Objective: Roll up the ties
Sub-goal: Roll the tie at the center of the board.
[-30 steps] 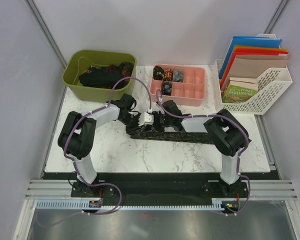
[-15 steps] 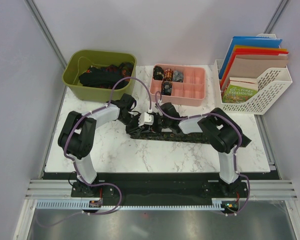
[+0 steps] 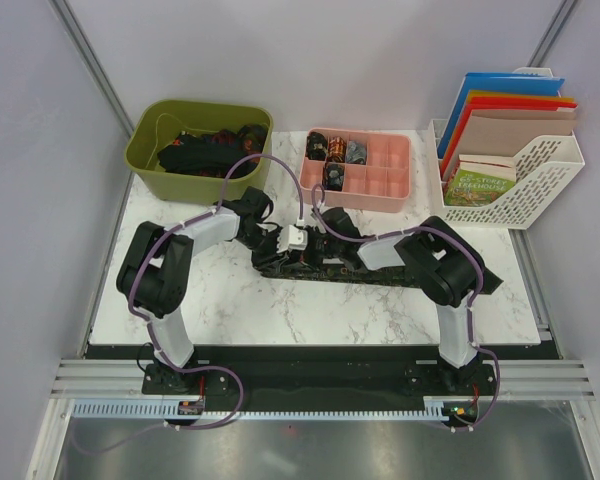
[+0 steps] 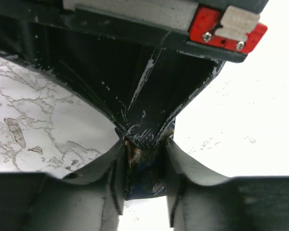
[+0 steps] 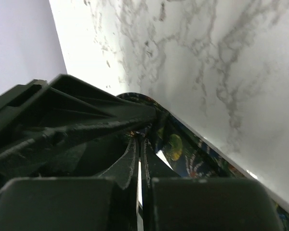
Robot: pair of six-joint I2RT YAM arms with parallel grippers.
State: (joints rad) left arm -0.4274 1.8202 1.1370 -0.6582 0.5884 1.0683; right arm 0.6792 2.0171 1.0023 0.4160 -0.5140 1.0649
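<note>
Partway: some rolled ties [image 3: 336, 150] sit in the pink tray [image 3: 390, 186], and one necktie [image 3: 325, 271] looks barely begun.
It lies stretched on the tabletop [image 3: 280, 312] just before the tray. The left hand [image 4: 144, 166] clamps its end, and the right hand [image 5: 139, 151] has its fingers together on it. Unrolled ties [image 3: 195, 156] fill the green bin [image 3: 145, 165] left of the tray.

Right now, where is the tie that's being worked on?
In the top view the tie lies stretched across the middle of the marble table, in front of the pink tray, pinched near its left end by the left hand.

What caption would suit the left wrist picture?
The left fingers pinch a patterned tie, with the marble table behind.
</note>
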